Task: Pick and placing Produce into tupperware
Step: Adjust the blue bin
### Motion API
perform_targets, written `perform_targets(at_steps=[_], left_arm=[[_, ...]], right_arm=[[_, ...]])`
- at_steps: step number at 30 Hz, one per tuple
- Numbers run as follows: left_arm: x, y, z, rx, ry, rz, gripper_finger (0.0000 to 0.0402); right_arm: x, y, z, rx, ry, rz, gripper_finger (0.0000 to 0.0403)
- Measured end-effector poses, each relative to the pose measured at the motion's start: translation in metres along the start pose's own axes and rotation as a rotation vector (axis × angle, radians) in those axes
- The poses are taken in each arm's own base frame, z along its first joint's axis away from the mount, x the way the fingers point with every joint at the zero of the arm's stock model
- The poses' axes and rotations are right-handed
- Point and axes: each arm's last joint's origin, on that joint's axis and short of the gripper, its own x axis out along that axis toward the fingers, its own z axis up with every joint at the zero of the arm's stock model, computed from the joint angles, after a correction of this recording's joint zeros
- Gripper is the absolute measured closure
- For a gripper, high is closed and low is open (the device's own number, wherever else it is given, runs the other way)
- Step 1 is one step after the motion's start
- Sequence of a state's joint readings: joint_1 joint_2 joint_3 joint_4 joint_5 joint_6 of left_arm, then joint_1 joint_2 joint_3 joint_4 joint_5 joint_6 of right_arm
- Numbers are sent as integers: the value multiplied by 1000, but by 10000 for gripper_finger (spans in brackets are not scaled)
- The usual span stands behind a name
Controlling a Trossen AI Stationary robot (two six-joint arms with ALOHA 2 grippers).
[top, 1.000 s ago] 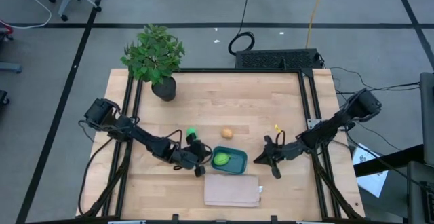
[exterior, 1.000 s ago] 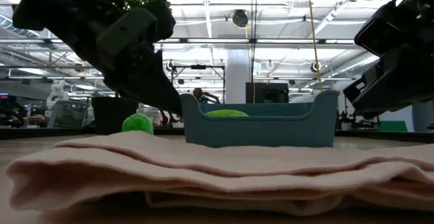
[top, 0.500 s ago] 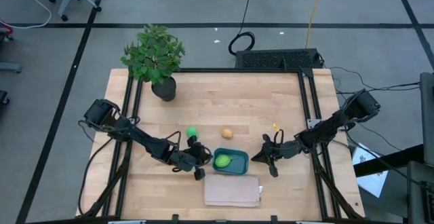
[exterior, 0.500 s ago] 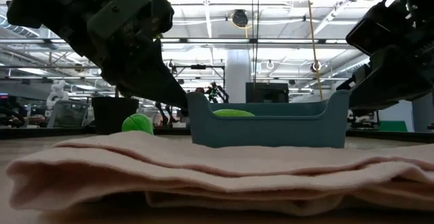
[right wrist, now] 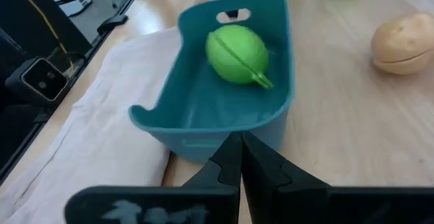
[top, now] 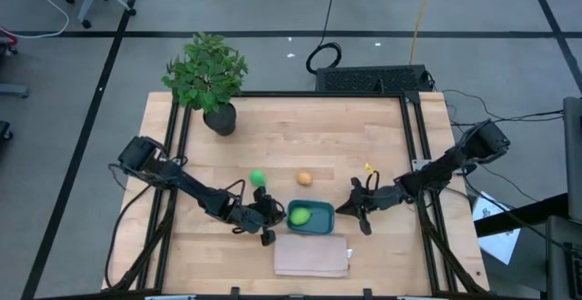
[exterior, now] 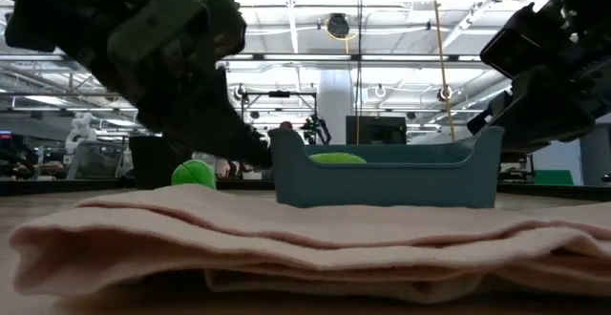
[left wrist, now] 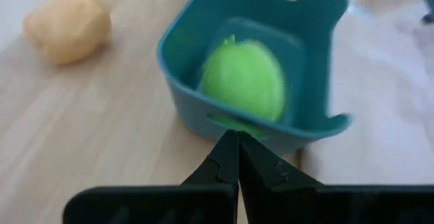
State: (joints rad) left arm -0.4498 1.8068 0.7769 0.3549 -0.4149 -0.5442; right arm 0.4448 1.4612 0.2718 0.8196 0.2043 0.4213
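Observation:
The teal tupperware sits on the table with the lime-green piece inside it. The bright green ball and the orange-tan piece lie on the wood beyond it. My left gripper is shut, low at the tupperware's left end. My right gripper is shut too, its tips right at the tupperware's right end wall. Whether those tips touch the wall I cannot tell. My left gripper meets the tupperware's left end wall with its shut fingertips. It comes at a slant from the table's left, low on the outside of the wall. The tupperware stands flat on the table.
A beige folded cloth lies just near of the tupperware, along the table's near edge. A potted plant stands at the far left corner. Bare wood lies across the table's far half.
The tupperware has slid a little toward the table's right, with my left gripper staying at its left end. My right gripper has moved left, closer to the tupperware's right end. Both have stayed shut.

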Motion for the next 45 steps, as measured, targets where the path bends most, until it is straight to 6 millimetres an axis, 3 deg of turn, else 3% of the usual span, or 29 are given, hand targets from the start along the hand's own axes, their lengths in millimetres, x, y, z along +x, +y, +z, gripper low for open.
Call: perform_targets(at_steps=[15,37,45], left_arm=[[7,-8,5,38,17,-19,401],[8,1,0,21,88,46,401],[-4,1,0,64,101,120,400]], right_arm=[[1,-4,2,-3,-3,2,403],[1,-5,2,21,4,-2,403],[0,-6,-1,47,15,-7,403]])
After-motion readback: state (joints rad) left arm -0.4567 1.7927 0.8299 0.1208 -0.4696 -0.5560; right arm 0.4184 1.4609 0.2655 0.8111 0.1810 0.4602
